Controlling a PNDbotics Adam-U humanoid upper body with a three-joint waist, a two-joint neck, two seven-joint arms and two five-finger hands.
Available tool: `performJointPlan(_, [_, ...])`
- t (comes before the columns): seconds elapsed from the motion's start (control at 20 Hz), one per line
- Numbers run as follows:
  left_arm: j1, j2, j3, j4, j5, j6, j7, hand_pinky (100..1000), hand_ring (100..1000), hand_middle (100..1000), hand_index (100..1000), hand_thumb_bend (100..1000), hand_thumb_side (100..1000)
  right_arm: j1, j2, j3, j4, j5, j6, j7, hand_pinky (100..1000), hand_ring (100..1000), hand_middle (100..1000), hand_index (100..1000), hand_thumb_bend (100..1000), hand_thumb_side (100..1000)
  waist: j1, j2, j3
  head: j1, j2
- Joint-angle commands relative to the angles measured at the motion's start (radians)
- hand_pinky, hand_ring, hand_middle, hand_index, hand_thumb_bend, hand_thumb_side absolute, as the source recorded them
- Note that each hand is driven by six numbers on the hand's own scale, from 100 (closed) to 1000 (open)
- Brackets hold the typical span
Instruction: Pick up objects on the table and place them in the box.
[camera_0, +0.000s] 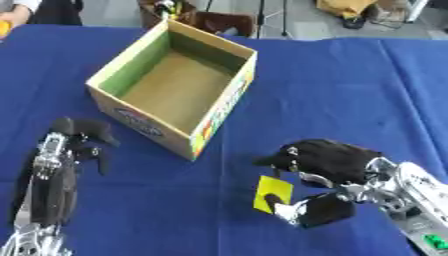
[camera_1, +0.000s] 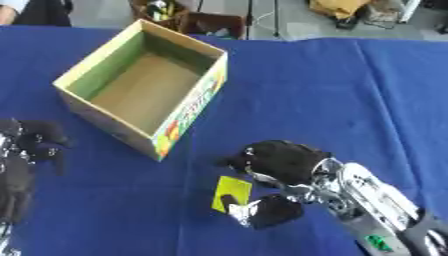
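A small flat yellow object (camera_0: 272, 193) lies on the blue cloth, in front of the open cardboard box (camera_0: 115, 74). My right hand (camera_0: 325, 161) is over it from the right, fingers curled above it and the thumb (camera_0: 308, 209) touching its lower edge. The box shows a bare brown floor, with nothing visible inside. My left hand (camera_0: 80, 135) is held above the cloth to the left of the box, fingers relaxed, holding nothing.
The blue cloth (camera_0: 350, 85) covers the whole table. Behind the far edge stand a tripod and bags on the floor. A person's sleeve and hand (camera_0: 10, 14) show at the far left corner, off the task's things.
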Motion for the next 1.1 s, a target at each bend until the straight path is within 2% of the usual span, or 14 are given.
performJointPlan(0.05, [-0.004, 0.006, -0.004, -0.01, -0.005, -0.001, -0.005, 238, 522, 464, 602, 100, 983, -0.002, -0.023, -0.003, -0.003, 0.025, -0.011, 0.018, 818, 860, 731, 1000, 100, 1000, 0.002, -0.015, -0.001, -0.001, -0.006])
performJointPlan(0.4, [-0.004, 0.005, -0.004, -0.009, -0.005, -0.001, -0.006, 239, 522, 464, 603, 100, 983, 0.003, -0.021, -0.005, -0.003, 0.035, -0.016, 0.023, 821, 863, 755, 1000, 100, 1000, 0.002, -0.014, -0.003, -0.002, -0.005])
performJointPlan(0.6, [-0.003, 0.005, -0.004, -0.008, -0.008, -0.001, -0.009, 239, 524, 464, 603, 100, 984, 0.001, -0.022, -0.013, -0.012, 0.062, -0.02, 0.009, 832, 887, 815, 1000, 100, 1000, 0.002, -0.012, -0.007, -0.002, -0.008])
performJointPlan(0.95, [-0.004, 0.005, -0.004, -0.006, -0.011, 0.0, -0.015, 240, 525, 465, 604, 100, 989, 0.008, -0.015, -0.03, -0.034, 0.141, -0.03, -0.049, 826, 896, 841, 1000, 100, 1000, 0.001, -0.011, -0.013, -0.005, -0.01])
performJointPlan(1.1, [-0.004, 0.004, -0.003, -0.006, -0.011, -0.001, -0.015, 240, 525, 465, 604, 100, 988, 0.012, -0.005, -0.044, -0.073, 0.185, -0.032, -0.089, 827, 897, 841, 1000, 100, 1000, 0.003, -0.011, -0.016, -0.006, -0.01])
